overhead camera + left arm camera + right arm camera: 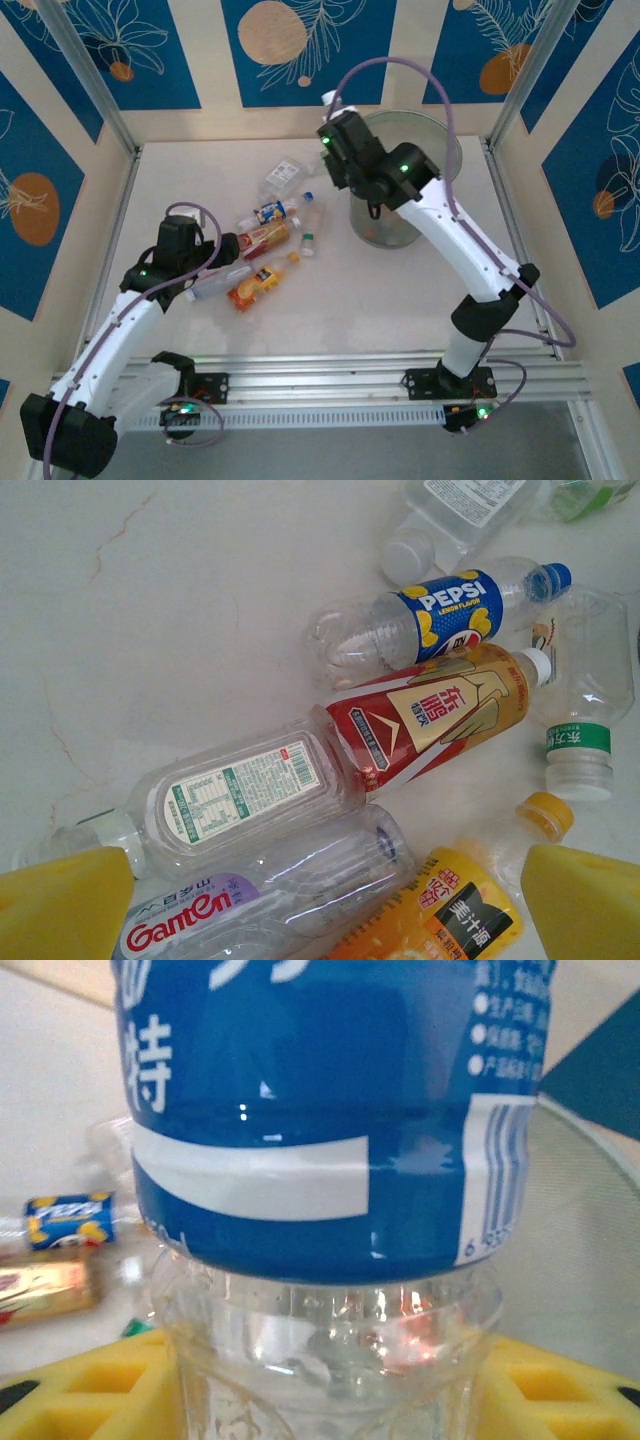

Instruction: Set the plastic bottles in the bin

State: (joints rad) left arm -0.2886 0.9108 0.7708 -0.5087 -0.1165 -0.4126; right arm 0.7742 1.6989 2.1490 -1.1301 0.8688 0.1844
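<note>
Clear blue-labelled bottle (330, 1130) pinched in my right fingers (80, 1385), just beside the bin (445, 135) rim. My left fingers (65, 905) spread over the bottle pile (330, 750) crowding the surface (150, 600), Ganten bottle (270, 900) between them.

The desk (150, 600) is a pale, smooth, stone-like sheet with fine brownish veins. The plastic bottles (250, 800) are clear, glossy plastic under shiny printed film labels; the blue-labelled bottle (330, 1110) glints with highlights. The bin (430, 130) is translucent, duller plastic. The pads (585, 905) of the left claw (325, 855) look like matt yellow foam. The rail (330, 365) is ribbed silvery metal.
</note>
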